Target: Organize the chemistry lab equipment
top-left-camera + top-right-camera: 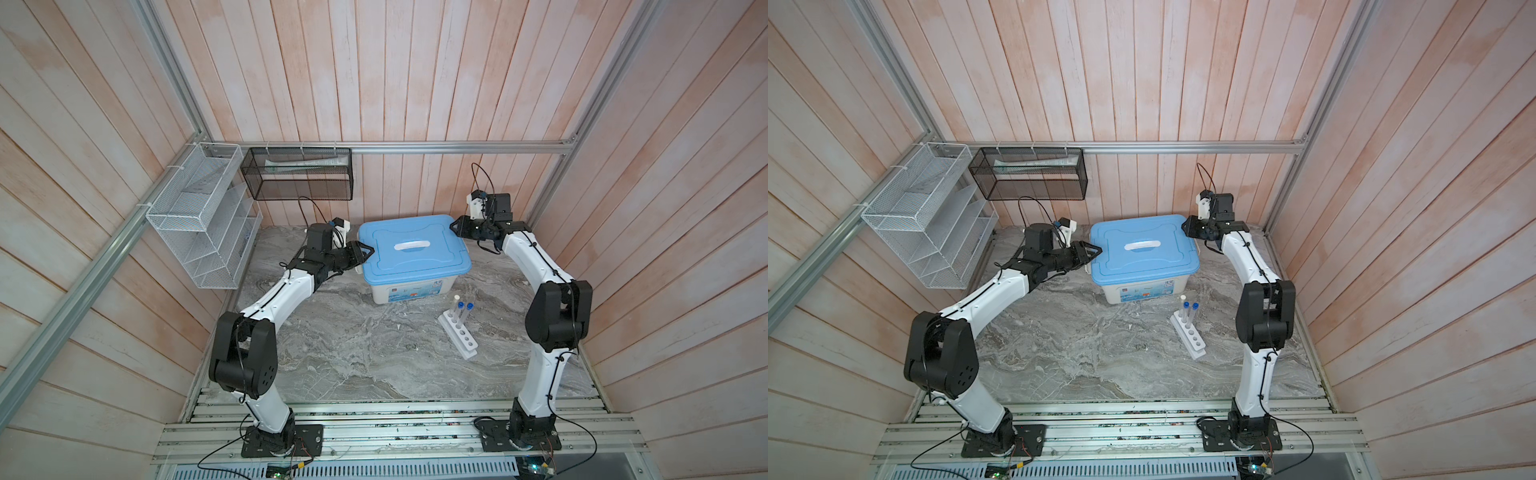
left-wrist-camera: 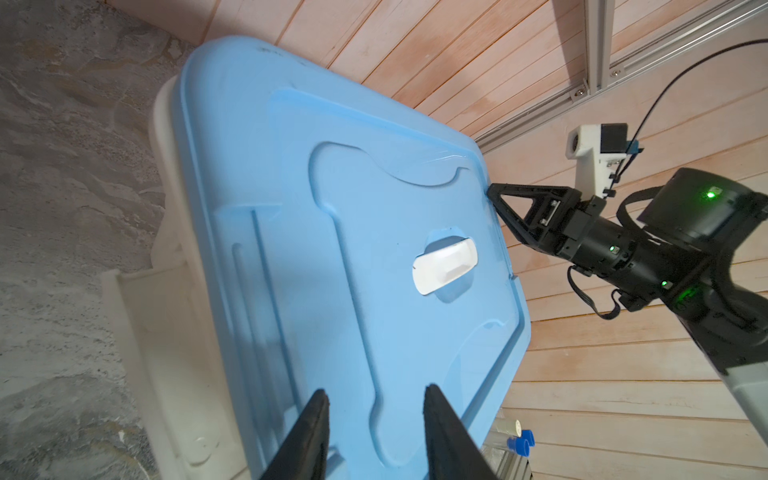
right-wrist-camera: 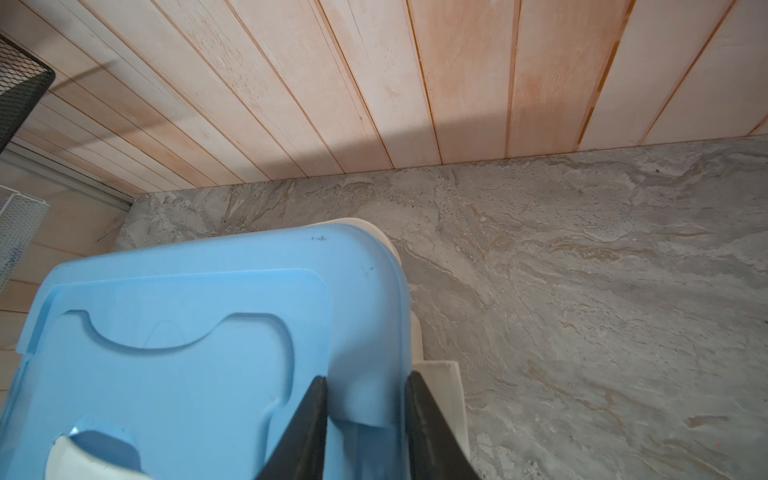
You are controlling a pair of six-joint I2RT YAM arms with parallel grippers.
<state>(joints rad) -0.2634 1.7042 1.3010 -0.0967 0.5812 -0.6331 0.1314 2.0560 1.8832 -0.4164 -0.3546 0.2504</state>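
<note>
Three clear tubes (image 1: 463, 309), two blue-capped and one white-capped, stand in the white rack (image 1: 459, 334) on the marble table, right of centre in both top views; the rack (image 1: 1191, 336) has several free holes. Behind it stands a white box (image 1: 399, 293) with a blue lid (image 1: 436, 266). My left gripper (image 1: 368, 250) is at the lid's left edge. In the left wrist view the left gripper (image 2: 376, 395) has its fingers apart over the lid (image 2: 291, 208), nothing between them. My right gripper (image 1: 453, 226) is at the lid's back right corner. In the right wrist view the right gripper (image 3: 365, 380) has its fingers apart at the lid's rim (image 3: 365, 316).
A white wire rack (image 1: 199, 216) hangs on the left wall. A black mesh basket (image 1: 297, 174) hangs on the back wall above the box, with a pale tube lying in it. Aluminium rails (image 1: 395, 415) run along the table's front edge.
</note>
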